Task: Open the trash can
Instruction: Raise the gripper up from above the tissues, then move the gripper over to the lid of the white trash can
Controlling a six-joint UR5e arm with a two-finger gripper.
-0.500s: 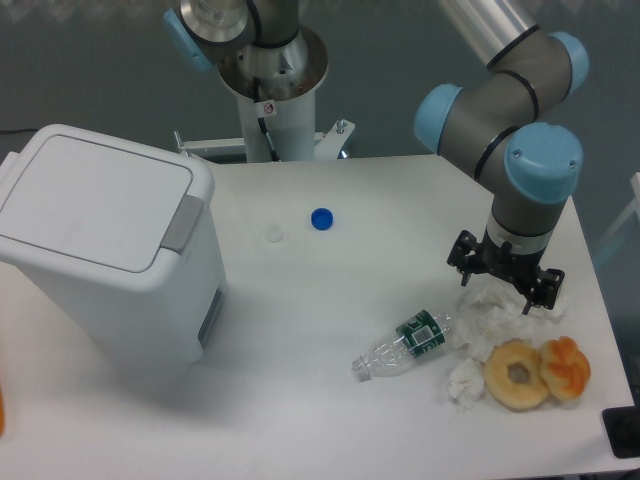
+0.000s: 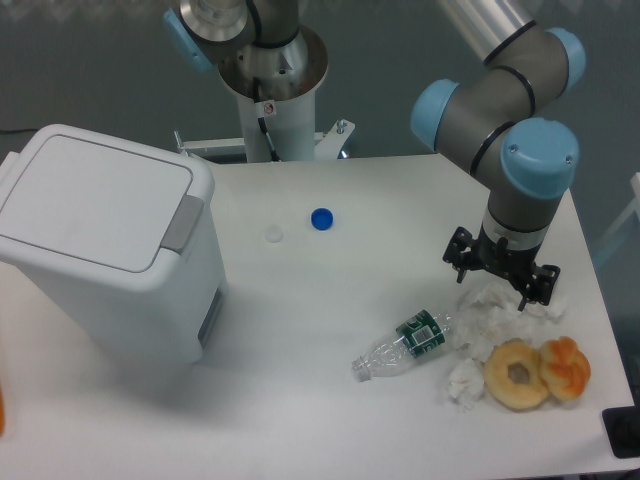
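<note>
Far left of the table point(image 2: 300, 330): the bin point(image 2: 105, 255), large, white, boxy, corners rounded. Lid point(image 2: 85, 205) flat and closed, grey tab point(image 2: 181, 223) on the edge facing the table's middle.

Well apart from it, on the right side: the gripper point(image 2: 494, 281), hanging from the arm point(image 2: 525, 170) and pointing down. Fingers spread wide, nothing between them. Hovering directly over a tissue point(image 2: 505, 300); cannot tell whether touching it.

Just below and left of the gripper: a clear bottle point(image 2: 405, 344) lying on its side, green label, open neck toward the lower left. A second tissue point(image 2: 465, 381) near the bottle's base. To the right of that, a bagel point(image 2: 518, 374) with a hole in the middle, touching a bread roll point(image 2: 567, 368).

Mid-table, between bin and arm: a blue cap point(image 2: 321, 218), and just beside it to the left a white cap point(image 2: 274, 234), pale against the tabletop.

At the back edge: the arm's base point(image 2: 272, 90), a white column with a grey top. At the lower right corner of the table, a dark object point(image 2: 622, 432), cut off by the frame.
</note>
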